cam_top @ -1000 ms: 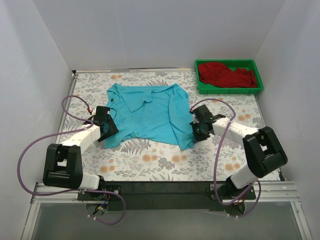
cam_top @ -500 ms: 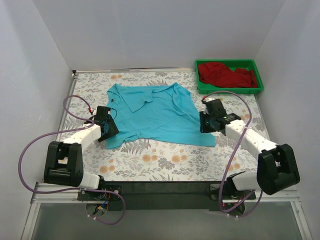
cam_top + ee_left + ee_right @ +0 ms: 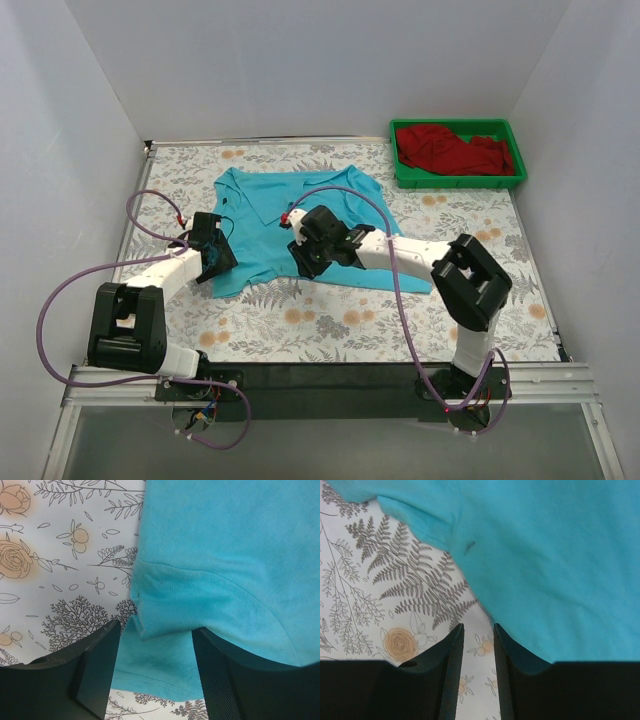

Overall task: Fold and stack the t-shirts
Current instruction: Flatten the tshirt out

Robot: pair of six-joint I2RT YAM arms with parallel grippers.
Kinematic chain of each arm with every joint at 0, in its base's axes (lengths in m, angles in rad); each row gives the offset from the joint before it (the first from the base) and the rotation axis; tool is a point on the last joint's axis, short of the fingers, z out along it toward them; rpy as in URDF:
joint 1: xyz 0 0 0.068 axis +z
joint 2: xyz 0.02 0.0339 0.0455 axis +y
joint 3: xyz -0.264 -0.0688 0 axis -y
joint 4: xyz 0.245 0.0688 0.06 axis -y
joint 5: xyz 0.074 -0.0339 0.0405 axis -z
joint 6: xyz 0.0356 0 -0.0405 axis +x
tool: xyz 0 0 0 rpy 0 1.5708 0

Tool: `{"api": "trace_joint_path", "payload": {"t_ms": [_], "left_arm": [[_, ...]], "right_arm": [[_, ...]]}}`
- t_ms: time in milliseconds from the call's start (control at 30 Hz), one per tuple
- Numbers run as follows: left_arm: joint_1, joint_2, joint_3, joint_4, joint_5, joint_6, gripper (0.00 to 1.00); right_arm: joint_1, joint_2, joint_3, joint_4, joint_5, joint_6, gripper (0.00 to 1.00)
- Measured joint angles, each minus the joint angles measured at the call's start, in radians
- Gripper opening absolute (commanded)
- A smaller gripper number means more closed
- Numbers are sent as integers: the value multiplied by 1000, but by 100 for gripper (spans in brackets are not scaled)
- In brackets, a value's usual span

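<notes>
While the red shirt [image 3: 450, 150] lies bunched up in the green tray [image 3: 458, 181] at the far right corner of the table [image 3: 330, 325], the blue shirt [image 3: 262, 225] lies spread out in the middle of the table, closer to the far edge. The left tool [image 3: 156, 627] is open at the shirt's left side, with a folded bit of sleeve [image 3: 165, 600] lying between its two fingers but not squeezed. The right tool [image 3: 477, 626] reaches over the shirt's near edge with its fingers a little apart, holding nothing, with only table showing between them.
</notes>
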Motion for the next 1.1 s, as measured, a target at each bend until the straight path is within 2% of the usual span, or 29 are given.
{"api": "trace_joint_path", "payload": {"t_ms": [200, 367, 533, 733, 933, 1100], "left_arm": [[0, 0, 0, 0, -2, 2, 55], [0, -3, 0, 0, -4, 2, 56], [0, -11, 0, 1, -4, 2, 56], [0, -11, 0, 2, 4, 3, 56], [0, -29, 0, 5, 27, 5, 57], [0, -58, 0, 10, 44, 5, 56]], "right_arm": [[29, 142, 119, 44, -38, -44, 32], [39, 192, 107, 47, -69, -64, 29], [44, 128, 13, 64, -89, -98, 28], [47, 11, -108, -24, -87, -132, 27], [63, -2, -91, -66, -100, -155, 29], [116, 19, 6, -14, -115, -180, 31]]}}
